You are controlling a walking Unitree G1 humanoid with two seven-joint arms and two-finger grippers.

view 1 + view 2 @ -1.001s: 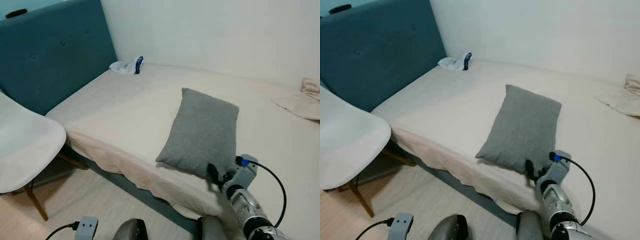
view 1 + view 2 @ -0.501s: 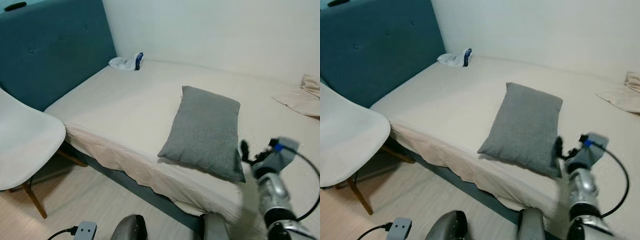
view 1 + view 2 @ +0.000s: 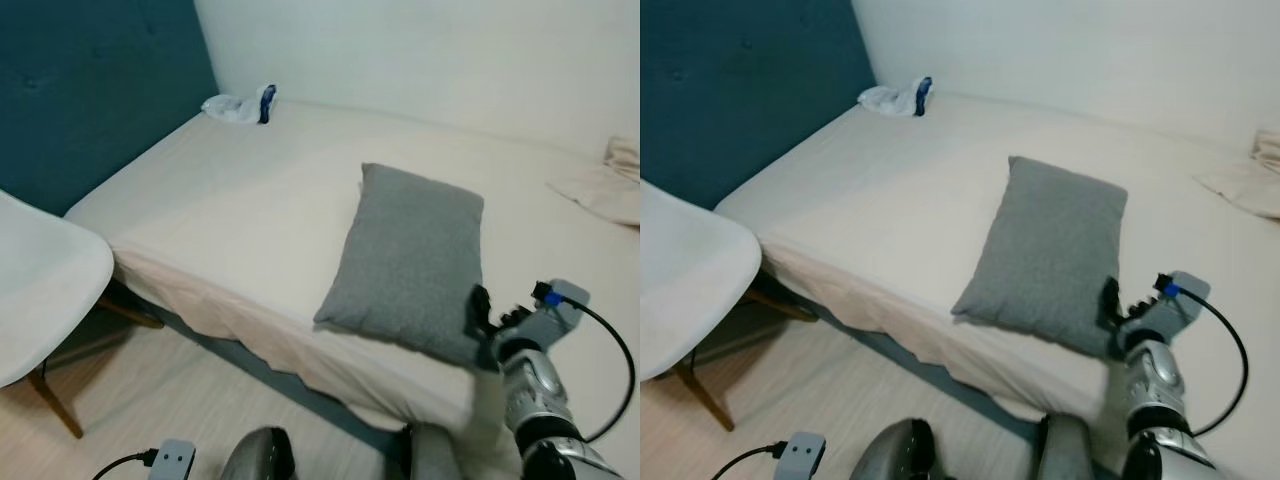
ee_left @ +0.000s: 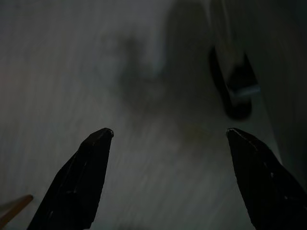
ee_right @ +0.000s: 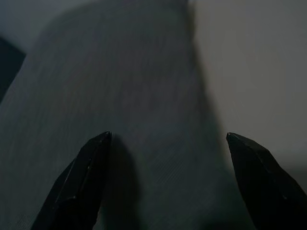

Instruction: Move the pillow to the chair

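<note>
A grey rectangular pillow [image 3: 415,260] lies flat on the bed, near its front edge. The white shell chair [image 3: 40,300] with wooden legs stands on the floor left of the bed. My right gripper [image 3: 487,316] is at the pillow's near right corner. In the right wrist view this gripper [image 5: 166,136] is open, its fingers [image 5: 86,177] spread wide astride the pillow's right edge [image 5: 110,96]. My left gripper [image 4: 168,132] hangs open above the floor, with nothing between its fingers.
The bed's cream sheet [image 3: 250,210] ends at a teal headboard [image 3: 90,90] on the left. A white and blue bundle [image 3: 238,104] lies in the far corner and a beige cloth [image 3: 605,185] at the right. Pale wood floor [image 3: 150,400] runs between the bed and the chair.
My right gripper has moved from the middle of the pillow's near edge to its near right corner. The view has shifted a little. The pillow lies where it was.
</note>
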